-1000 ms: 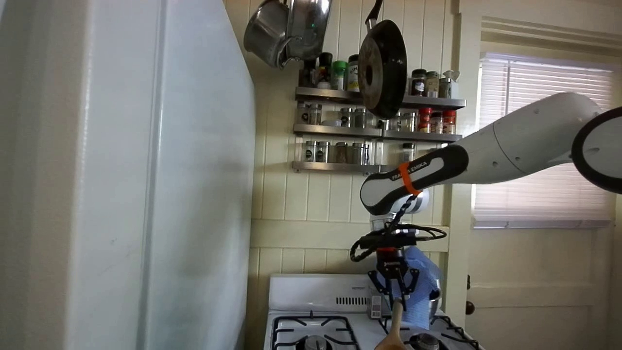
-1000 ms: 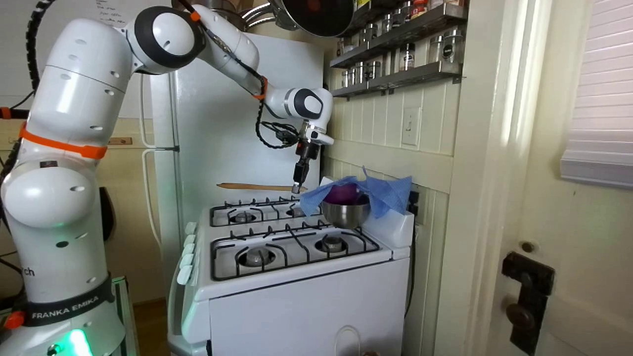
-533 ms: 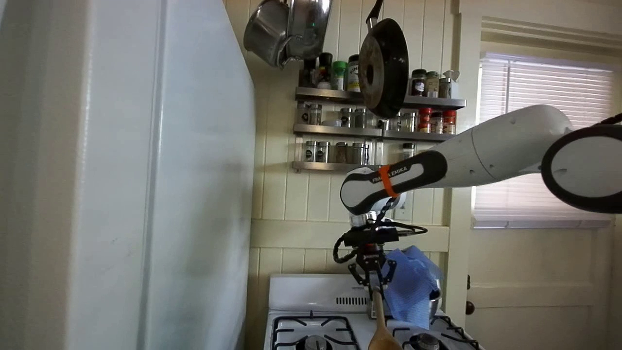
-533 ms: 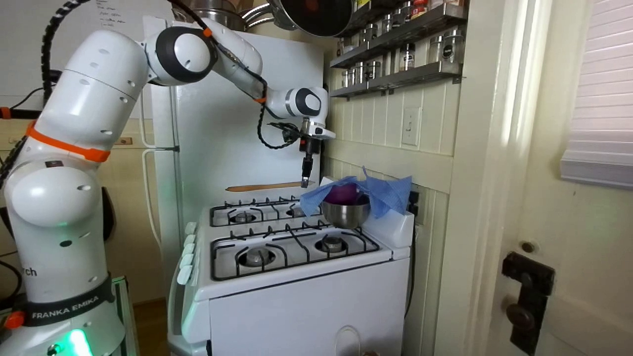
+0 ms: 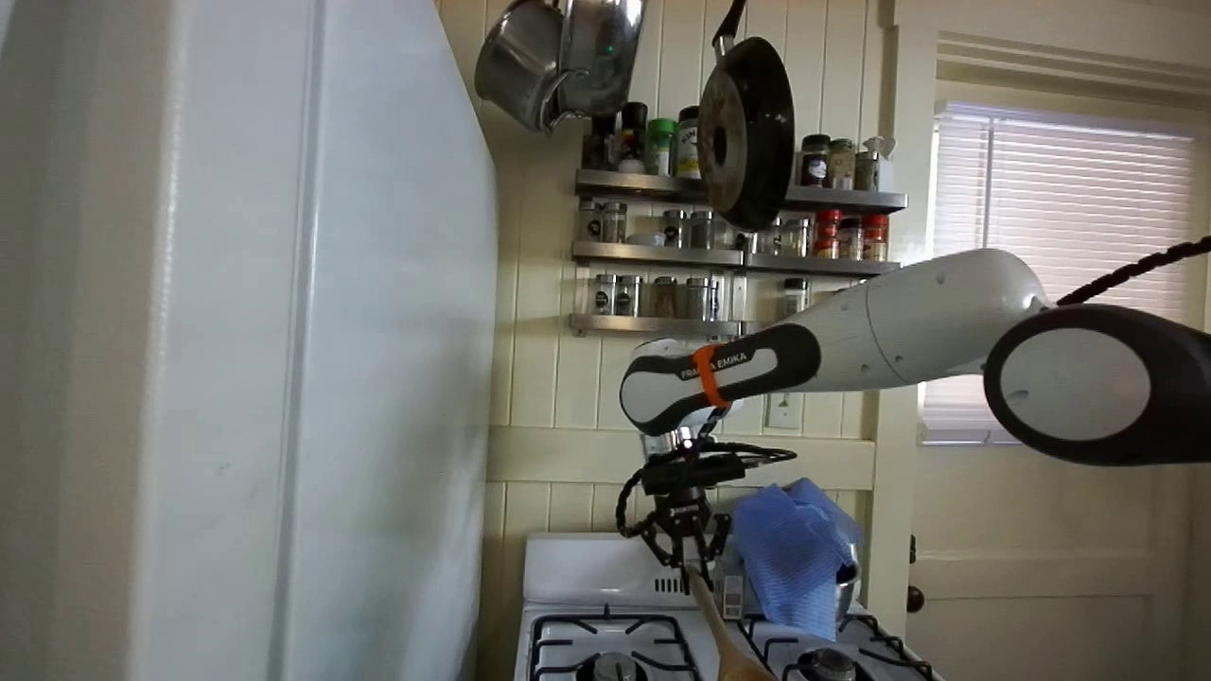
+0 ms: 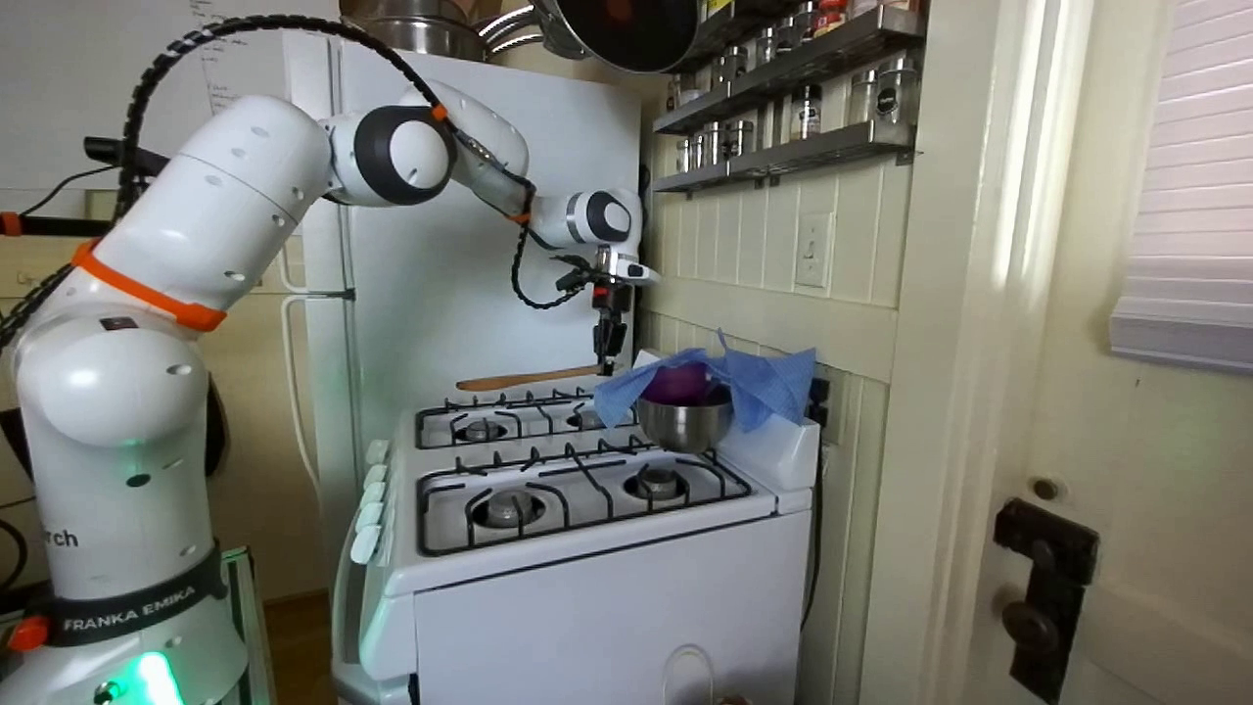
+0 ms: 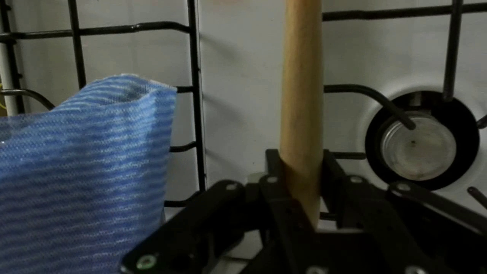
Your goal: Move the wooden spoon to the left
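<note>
My gripper [image 7: 300, 163] is shut on the handle end of the wooden spoon [image 7: 302, 76], with one finger on each side of it. In an exterior view the gripper [image 5: 697, 572] holds the spoon [image 5: 711, 610] over the stove top, left of the blue cloth; the spoon's head is cut off at the bottom edge. In an exterior view the gripper [image 6: 605, 368] holds the spoon [image 6: 529, 379] above the far burners, nearly level, its head a little lower and pointing to the stove's front. The spoon shows apart from the grates.
A blue cloth [image 6: 768, 387] drapes over a metal bowl [image 6: 682, 431] at the stove's back. Black grates [image 6: 587, 490] cover the burners. A white fridge [image 5: 388, 284] stands beside the stove [image 6: 607, 587]. Spice shelves [image 5: 653, 253] and a hanging pan [image 5: 747, 132] are above.
The gripper and spoon have moved left, away from the blue cloth, in the view facing the stove's back. The spoon now slants, and its head has dipped slightly. The grip has stayed shut.
</note>
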